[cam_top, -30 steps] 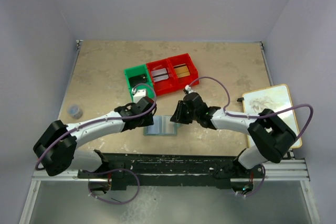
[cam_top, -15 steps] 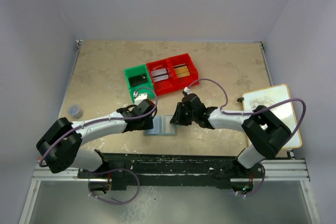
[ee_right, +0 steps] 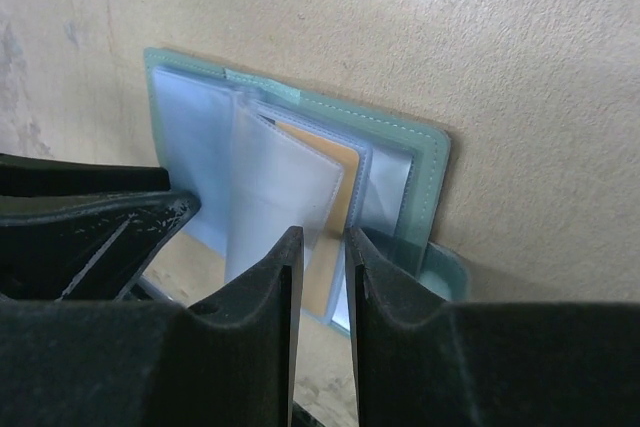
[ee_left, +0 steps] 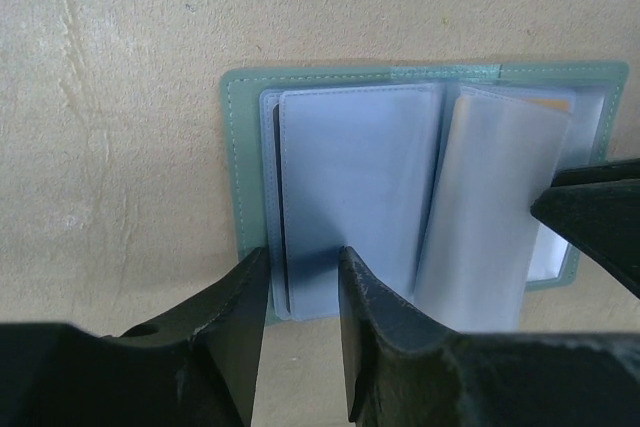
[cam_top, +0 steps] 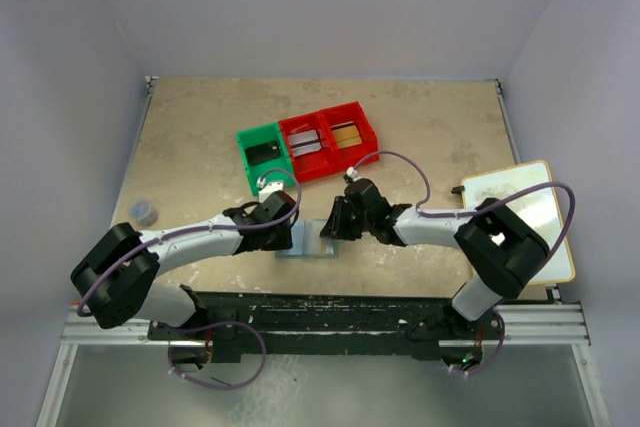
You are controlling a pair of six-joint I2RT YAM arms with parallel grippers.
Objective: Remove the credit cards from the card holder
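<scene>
The card holder (cam_top: pixel 310 243) lies open on the table between my two grippers, its clear plastic sleeves fanned up. In the left wrist view the card holder (ee_left: pixel 360 177) shows a pale green cover. My left gripper (ee_left: pixel 303 262) is partly closed, and its tips straddle the near edge of the left sleeves. It shows in the top view (cam_top: pixel 290 237) at the holder's left side. My right gripper (ee_right: pixel 325 237) stands at the right side (cam_top: pixel 326 231), jaws a narrow gap apart over an orange card (ee_right: pixel 340 162) in a sleeve. I cannot see it gripping the card.
A green bin (cam_top: pixel 262 155) and two red bins (cam_top: pixel 325 139) holding cards stand just behind the holder. A framed white board (cam_top: pixel 530 209) lies at the right edge. A small clear cup (cam_top: pixel 145 211) sits at the far left.
My right gripper has stayed at the holder's right side. My left gripper has shifted slightly toward the holder's left edge. The holder has stayed in place.
</scene>
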